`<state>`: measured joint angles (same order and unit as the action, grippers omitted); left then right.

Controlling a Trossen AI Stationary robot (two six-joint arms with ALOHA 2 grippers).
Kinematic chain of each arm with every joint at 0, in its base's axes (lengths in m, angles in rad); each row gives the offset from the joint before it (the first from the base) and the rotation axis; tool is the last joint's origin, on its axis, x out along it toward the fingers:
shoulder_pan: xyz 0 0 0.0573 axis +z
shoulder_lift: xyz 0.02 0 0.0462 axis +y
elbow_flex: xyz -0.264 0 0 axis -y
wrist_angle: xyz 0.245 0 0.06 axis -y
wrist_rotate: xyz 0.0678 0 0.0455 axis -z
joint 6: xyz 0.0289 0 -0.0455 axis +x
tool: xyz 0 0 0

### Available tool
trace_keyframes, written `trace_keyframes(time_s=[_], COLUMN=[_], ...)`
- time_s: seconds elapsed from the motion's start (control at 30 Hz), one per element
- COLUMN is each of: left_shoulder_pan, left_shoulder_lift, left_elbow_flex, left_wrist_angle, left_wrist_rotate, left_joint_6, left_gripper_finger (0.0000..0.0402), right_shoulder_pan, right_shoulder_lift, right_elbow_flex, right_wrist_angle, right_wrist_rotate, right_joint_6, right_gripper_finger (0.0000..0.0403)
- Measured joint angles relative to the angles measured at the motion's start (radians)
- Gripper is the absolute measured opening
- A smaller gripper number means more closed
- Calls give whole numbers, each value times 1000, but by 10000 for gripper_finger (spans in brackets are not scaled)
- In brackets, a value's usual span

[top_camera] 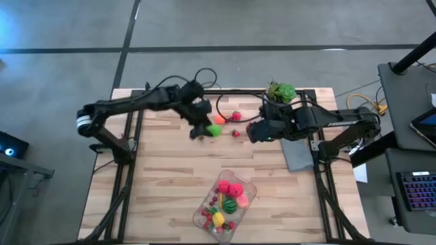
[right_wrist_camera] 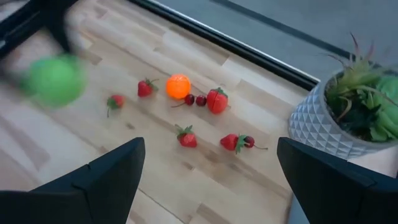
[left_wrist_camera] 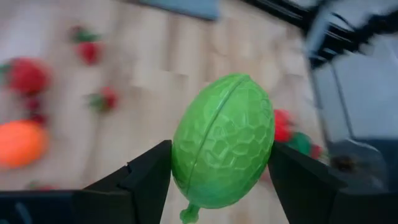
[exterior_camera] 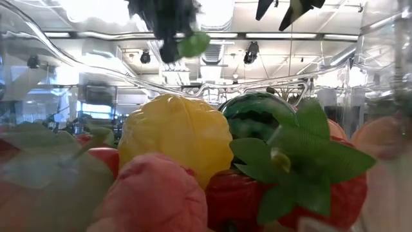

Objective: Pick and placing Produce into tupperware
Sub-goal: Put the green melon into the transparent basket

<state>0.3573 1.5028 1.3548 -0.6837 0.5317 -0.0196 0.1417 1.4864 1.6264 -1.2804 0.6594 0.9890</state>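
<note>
My left gripper [top_camera: 204, 129] is shut on a light green fruit [left_wrist_camera: 222, 140] above the table's far middle. The same green fruit [right_wrist_camera: 55, 81] shows blurred in the right wrist view. Loose produce lies on the wood: an orange piece [right_wrist_camera: 178, 86], a red piece [right_wrist_camera: 217, 101] and strawberries [right_wrist_camera: 186, 137]. The clear tupperware [top_camera: 249, 192] stands near the front edge with several fruits in it, among them a yellow piece [exterior_camera: 174, 135] and a dark green one [exterior_camera: 254, 116]. My right gripper [right_wrist_camera: 211, 155] hovers open beside the plant, holding nothing. My left gripper pinches the green fruit by its two opposite sides [left_wrist_camera: 179, 155], one finger [left_wrist_camera: 146, 177] on each. The fingers slant down from the table's left. The fruit stands on end between them, its stem end [left_wrist_camera: 189, 213] down, lifted clear of the table.
A leafy plant in a white pot [right_wrist_camera: 323, 118] stands at the far right, close to my right arm. A flat grey slab [top_camera: 296, 155] lies below that arm. A black cable [top_camera: 221, 102] loops at the far edge. Bare wood lies left of the tupperware.
</note>
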Motion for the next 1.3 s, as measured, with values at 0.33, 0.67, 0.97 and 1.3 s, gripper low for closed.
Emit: trace_keyframes(time_s=[0.33, 0.67, 0.97, 1.3], left_shoulder_pan=[-340, -609, -666, -670], left_shoulder_lift=[-32, 88, 179, 256], left_elbow_flex=[-73, -80, -81, -80], left_wrist_angle=[160, 337, 381, 421], left_wrist_rotate=[-140, -360, -409, -408], left_joint_6=[-345, -653, -884, -1001], left_gripper_finger=[232, 232, 232, 262], right_shoulder_pan=[1, 216, 356, 395], right_shoulder_lift=[-31, -151, -190, -146], right_elbow_flex=[-1, -2, -8, -15], right_wrist_angle=[-1, 5, 1, -26], right_wrist_rotate=[-5, 25, 25, 23], right_joint_6=[-19, -51, -25, -28], right_gripper_finger=[358, 358, 358, 358])
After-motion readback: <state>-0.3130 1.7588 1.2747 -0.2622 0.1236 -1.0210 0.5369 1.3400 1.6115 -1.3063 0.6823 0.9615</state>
